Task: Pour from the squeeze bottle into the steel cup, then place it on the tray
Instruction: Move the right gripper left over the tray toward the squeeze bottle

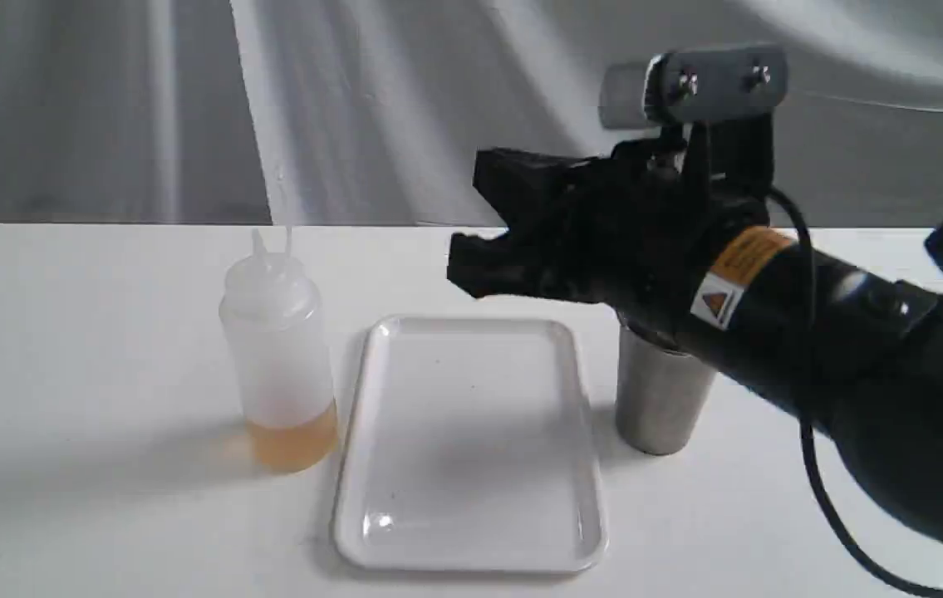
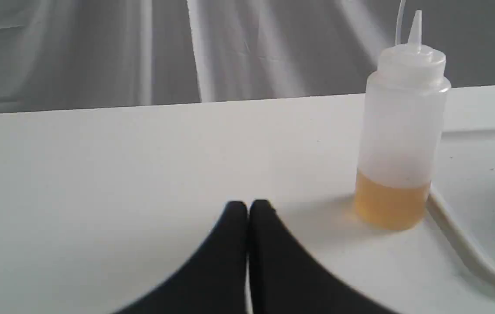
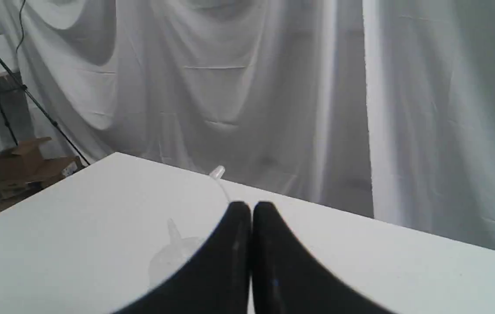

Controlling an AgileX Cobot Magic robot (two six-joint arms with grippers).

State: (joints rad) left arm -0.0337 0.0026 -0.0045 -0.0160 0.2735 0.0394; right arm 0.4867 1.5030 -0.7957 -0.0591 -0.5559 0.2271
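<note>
Plainly, none of the task is done. Nearest, the tray lies flat in the middle of the table with nothing on it. A little farther back, the squeeze bottle stands upright on the table just beside the tray's left rim. No gripper touches it. A shallow band of amber liquid sits at its base, and its nozzle looks uncapped. The steel cup stands upright on the right of the tray, near its rim. Its mouth is hidden behind the right arm, so I cannot tell whether anything is in it. By my reading, the grasp, the pour and the placing on the tray are all left to do.

As for the arms, the left gripper sits low over the table, to the near left of the bottle. Its jaws are pressed together on nothing, and the bottle is ahead of it and off to the right, not touching. The right arm extends from the near right and slants up across the cup's top. The right gripper hangs above the table by the tray's far right corner, pointing left toward the bottle. Its wrist view shows the two jaws closed against each other and empty, with the bottle's top beyond them. Farthest back, a grey-white curtain hangs behind the table.
</note>
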